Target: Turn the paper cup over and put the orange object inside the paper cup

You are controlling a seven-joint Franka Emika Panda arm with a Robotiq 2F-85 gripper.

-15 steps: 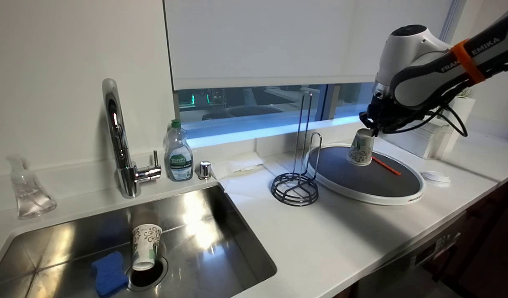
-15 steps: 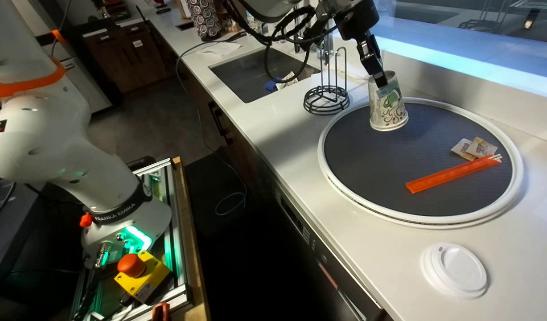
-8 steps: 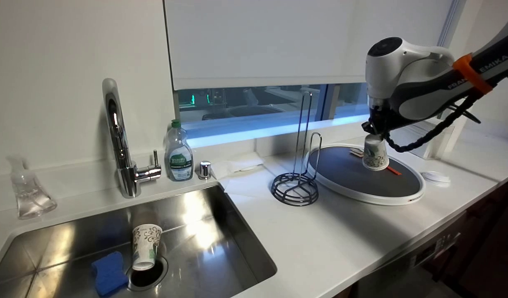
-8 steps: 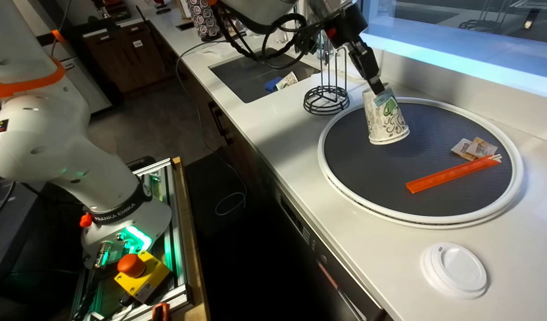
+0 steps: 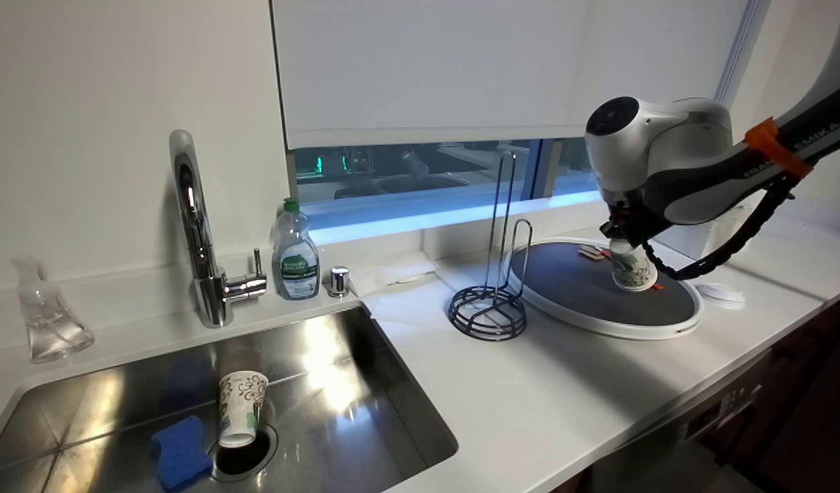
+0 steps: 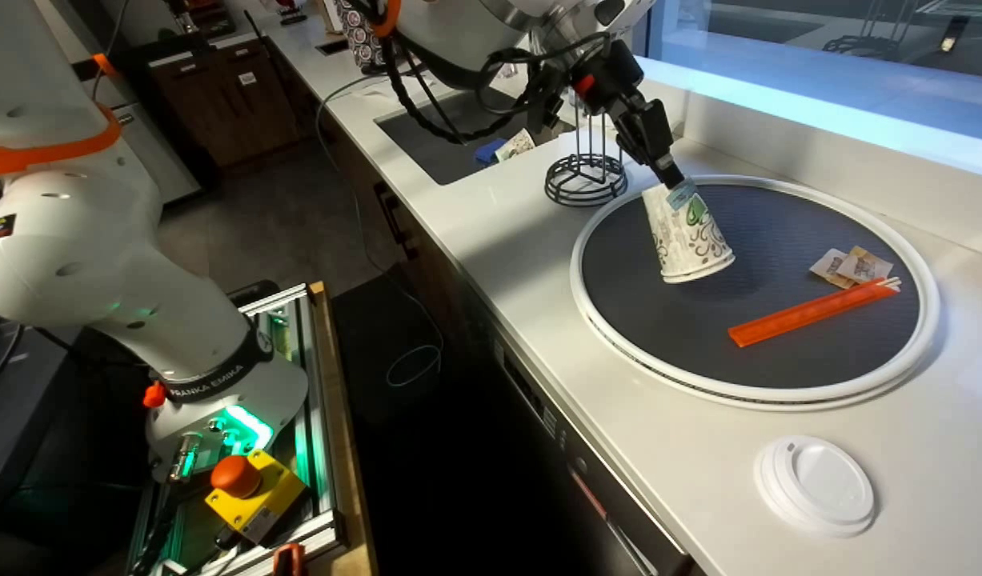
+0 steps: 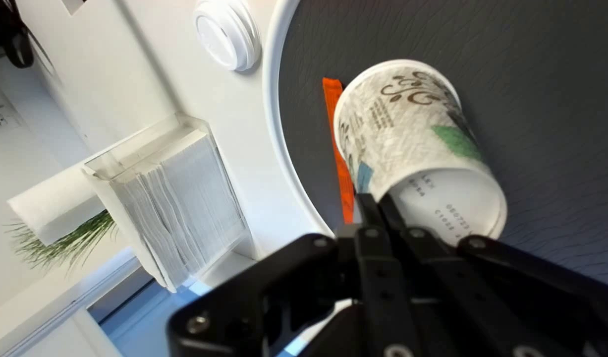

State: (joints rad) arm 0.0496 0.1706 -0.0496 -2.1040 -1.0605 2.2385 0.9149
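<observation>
We see the gripper (image 7: pixel 377 199) clenched on the paper cup (image 6: pixel 687 232), gripping it by the edge of its base, right of centre in both exterior views. The cup is upside down, wide rim below, and leans to a side; it is held over the dark round tray (image 6: pixel 643 308), and we cannot tell for certain whether the rim touches it. The orange stick (image 6: pixel 815 313) lies flat on the tray at the right of an exterior view, apart from the cup, with pale tips poking from its upper right end. Just above it we find two small packets (image 6: pixel 852 266), and at the lower right a white lid (image 6: pixel 819 484) sits on the counter (image 6: pixel 923 496). In the wrist view the cup fills the area right of centre, partly covering the stick. We also see, in an exterior view, the sink (image 5: pixel 365 438) at the lower left, where another cup (image 5: pixel 242 409) lies on its side near a blue sponge (image 5: pixel 180 452), and a wire stand (image 5: pixel 489 312) between sink and tray
</observation>
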